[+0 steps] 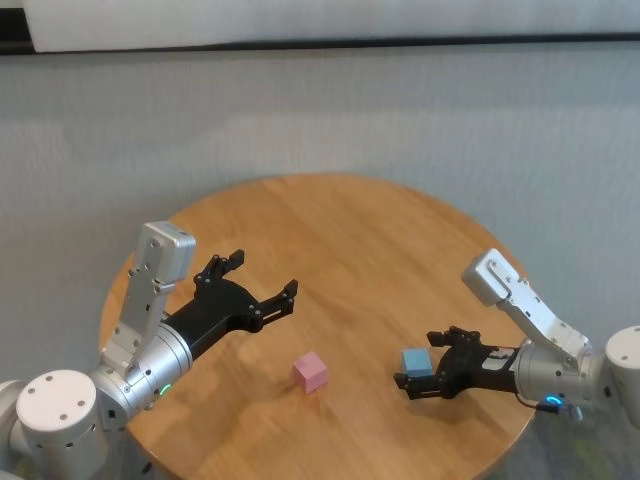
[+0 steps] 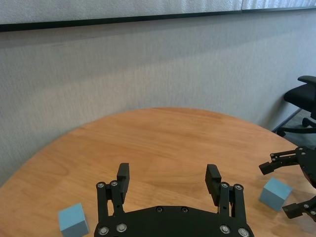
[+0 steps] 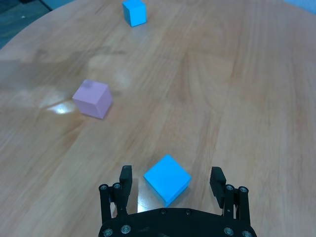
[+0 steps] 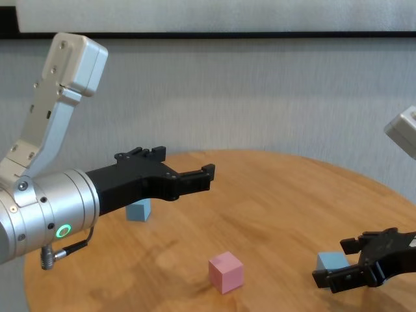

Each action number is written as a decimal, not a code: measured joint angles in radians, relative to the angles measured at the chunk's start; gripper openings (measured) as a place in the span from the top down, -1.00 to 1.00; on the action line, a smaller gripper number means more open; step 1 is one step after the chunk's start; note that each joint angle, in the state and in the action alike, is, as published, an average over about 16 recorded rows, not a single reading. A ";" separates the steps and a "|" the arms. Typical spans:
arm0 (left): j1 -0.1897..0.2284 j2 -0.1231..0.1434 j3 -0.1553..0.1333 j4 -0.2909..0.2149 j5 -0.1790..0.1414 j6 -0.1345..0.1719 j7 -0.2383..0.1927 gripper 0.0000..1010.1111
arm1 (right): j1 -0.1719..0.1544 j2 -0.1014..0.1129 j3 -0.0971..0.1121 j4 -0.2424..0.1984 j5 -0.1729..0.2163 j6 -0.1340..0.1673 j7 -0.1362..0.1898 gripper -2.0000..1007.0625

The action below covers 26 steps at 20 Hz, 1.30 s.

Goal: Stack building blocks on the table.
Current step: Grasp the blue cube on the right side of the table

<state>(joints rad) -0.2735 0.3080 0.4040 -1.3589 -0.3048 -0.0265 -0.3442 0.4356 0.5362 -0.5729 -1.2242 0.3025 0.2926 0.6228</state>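
Right gripper (image 3: 170, 190): wide open, straddling near blue block (image 3: 167, 178), not yet touching.
Pink block (image 1: 310, 371): mid-table (image 1: 380, 240), apart.
Far blue block (image 4: 138, 209): under left gripper (image 1: 262, 284) (spread, empty, raised).
Handling: likely light, rigid; pinch opposite flat faces.

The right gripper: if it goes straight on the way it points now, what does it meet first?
The right gripper is open, with a light blue block between its fingers, apparently not touching them. That block would likely be met first. The pink block lies farther on, a little off that line.
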 joint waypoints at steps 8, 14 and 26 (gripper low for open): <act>0.000 0.000 0.000 0.000 0.000 0.000 0.000 -0.98 | 0.001 -0.003 0.004 0.004 0.002 0.016 0.002 -0.99; 0.000 0.000 0.000 0.000 0.000 0.000 0.000 -0.98 | 0.002 -0.006 0.005 0.007 0.003 0.021 0.004 -0.99; 0.000 0.000 0.000 0.000 0.000 0.000 0.000 -0.98 | 0.004 -0.007 0.003 0.010 0.004 0.023 0.006 -0.90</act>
<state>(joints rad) -0.2735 0.3080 0.4041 -1.3589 -0.3048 -0.0266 -0.3442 0.4393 0.5292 -0.5694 -1.2145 0.3064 0.3154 0.6285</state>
